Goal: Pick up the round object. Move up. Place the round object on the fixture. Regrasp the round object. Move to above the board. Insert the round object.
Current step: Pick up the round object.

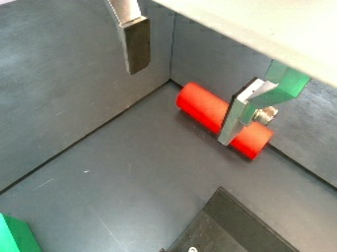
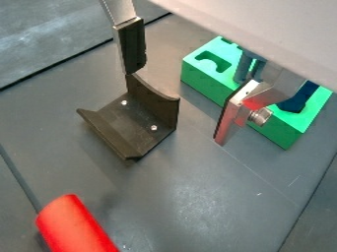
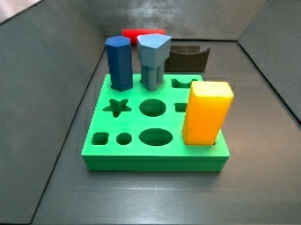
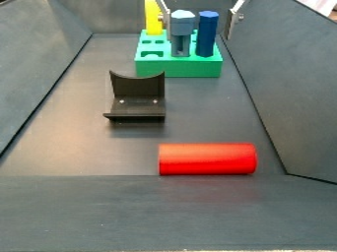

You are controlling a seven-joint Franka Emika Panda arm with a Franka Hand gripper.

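The round object, a bright red cylinder (image 4: 207,158), lies on its side on the grey floor, near a wall in a wrist view (image 1: 218,118). The dark fixture (image 4: 136,98) stands between it and the green board (image 4: 178,65). My gripper (image 1: 184,84) is open and empty, raised well above the floor and touching nothing. In a wrist view the fixture (image 2: 132,123) and the board (image 2: 211,74) lie below the gripper (image 2: 182,84), with the red cylinder (image 2: 73,226) off to one side. In a side view the cylinder (image 3: 143,33) is mostly hidden behind the pegs.
A blue hexagonal peg (image 3: 119,61), a grey-blue faceted peg (image 3: 153,60) and a yellow block (image 3: 209,112) stand in the board (image 3: 141,149). Grey walls (image 4: 283,79) enclose the floor on all sides.
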